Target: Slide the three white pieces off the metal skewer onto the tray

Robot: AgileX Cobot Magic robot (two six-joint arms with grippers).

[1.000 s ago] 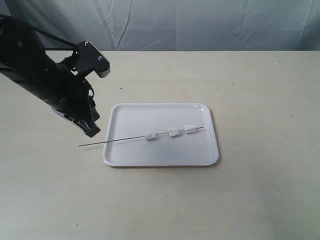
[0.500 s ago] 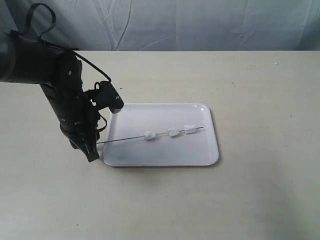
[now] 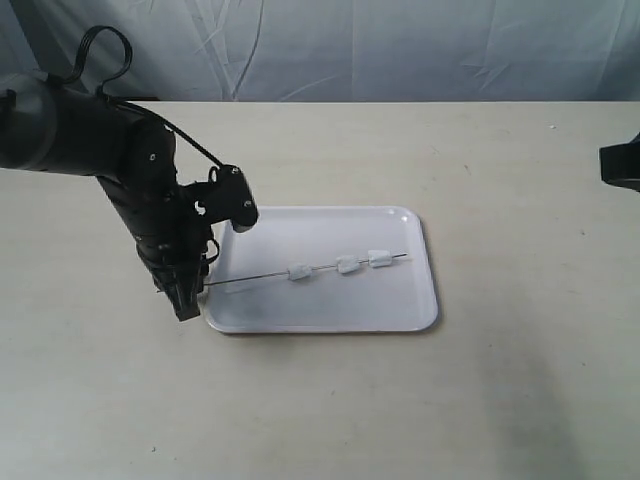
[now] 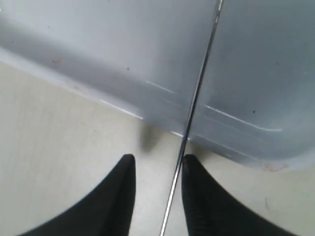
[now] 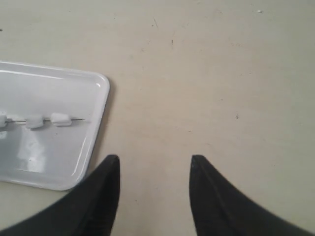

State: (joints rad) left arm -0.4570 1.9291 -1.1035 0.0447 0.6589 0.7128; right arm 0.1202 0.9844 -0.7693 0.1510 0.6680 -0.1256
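Observation:
The tray [image 3: 300, 232] lies mid-table with the metal skewer [image 3: 250, 279] resting across it, its bare end sticking out past the left rim. The three white pieces [image 3: 347, 264] are threaded along the skewer's right half, over the tray. My left gripper [image 3: 188, 303] is down at the skewer's free end. In the left wrist view it [image 4: 159, 158] is open, and the skewer [image 4: 197, 93] passes between the fingers, close against one finger [image 4: 202, 196]. My right gripper [image 5: 155, 158] hangs open over bare table, right of the tray [image 5: 29, 152] and the pieces [image 5: 60, 118].
A dark part of the right arm [image 3: 621, 163] shows at the right edge of the exterior view. A wrinkled blue-grey cloth backdrop [image 3: 400, 45] runs behind the beige table [image 3: 500, 380].
The left arm has swung down and toward the tray, bringing its gripper from above the table onto the skewer's free end. Part of the right arm has come into view at the right.

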